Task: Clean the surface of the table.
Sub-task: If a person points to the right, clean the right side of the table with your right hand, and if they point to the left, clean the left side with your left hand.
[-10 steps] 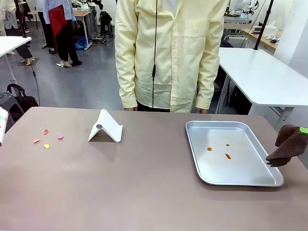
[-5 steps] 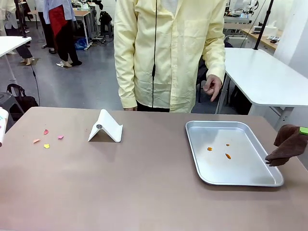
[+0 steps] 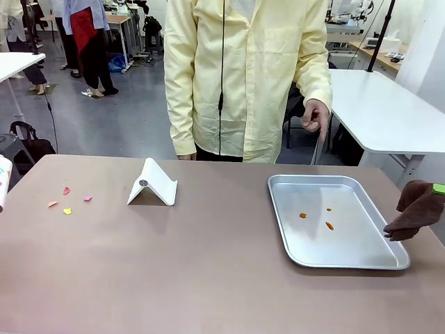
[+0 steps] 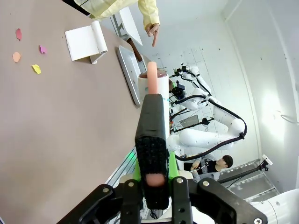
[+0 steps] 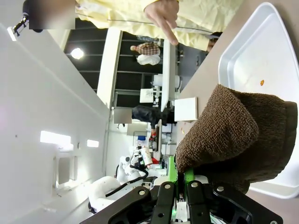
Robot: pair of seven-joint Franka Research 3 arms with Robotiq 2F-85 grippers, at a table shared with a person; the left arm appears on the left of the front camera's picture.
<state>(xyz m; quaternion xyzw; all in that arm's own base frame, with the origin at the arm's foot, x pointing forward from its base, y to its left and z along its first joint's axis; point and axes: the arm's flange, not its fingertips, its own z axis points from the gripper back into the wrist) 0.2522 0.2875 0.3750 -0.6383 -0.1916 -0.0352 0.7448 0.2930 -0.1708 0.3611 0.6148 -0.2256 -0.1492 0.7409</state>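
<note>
place: lab | seen: white worktables (image 3: 389, 111) — cluttered equipment benches (image 3: 375, 54) — pale coat (image 3: 243, 76)

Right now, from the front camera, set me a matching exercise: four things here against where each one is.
Things: 1 brown cloth; 2 orange crumbs; 3 coloured paper scraps; 4 white folded stand.
Places: A in the metal tray; B on the table, before the person; C clamped in the right gripper; D on the table's left part.
Pairs: 1-C, 2-A, 3-D, 4-B.

Grey floor (image 3: 125, 118) runs off from me toward twelve o'clock. A white-topped table (image 3: 379, 111) stands at two o'clock before a white wall (image 3: 432, 42). Another white table's corner (image 3: 14, 64) shows at ten, and a black bag (image 3: 31, 146) on the floor at nine.
</note>
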